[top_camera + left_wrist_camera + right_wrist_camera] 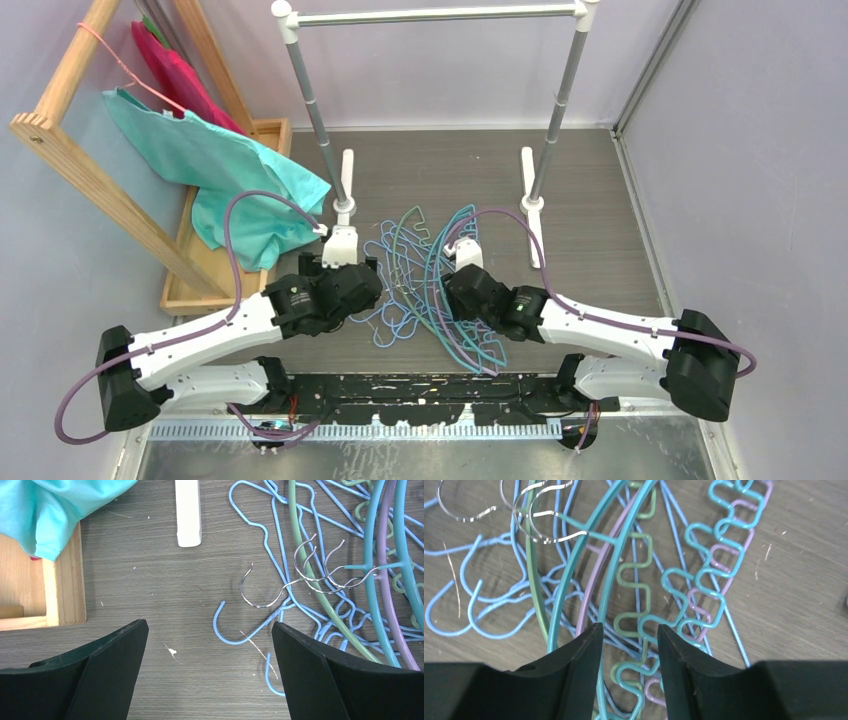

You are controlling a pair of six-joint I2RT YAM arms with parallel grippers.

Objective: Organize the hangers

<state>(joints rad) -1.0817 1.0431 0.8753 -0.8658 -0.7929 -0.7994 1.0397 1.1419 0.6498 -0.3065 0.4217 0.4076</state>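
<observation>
On the bench [150, 580], between both arms, the hangers [432, 288] are lying in a tangled heap.
Over them the right gripper [629, 630] is straddling teal and green bars, jaws half-narrowed, not pinching; the left gripper [209, 625] is hovering wide beside the heap.

a tangle of hangers [420, 285] covers the middle of the tabletop [600, 180], blocking the centre lane. bare surface lies beyond the pile, between the left foot [347, 172] and right foot [532, 218] of the clothes rack [430, 15], and again from the right foot to the side wall [740, 150]. on the left, a teal garment [230, 170] spills over a wooden tray [272, 132] beside a slanted wooden frame [100, 183]. the left end effector [210, 645], fingers wide, hangs over bare tabletop, the hangers just to its right. wires fill the gap of the right end effector [629, 635].
</observation>
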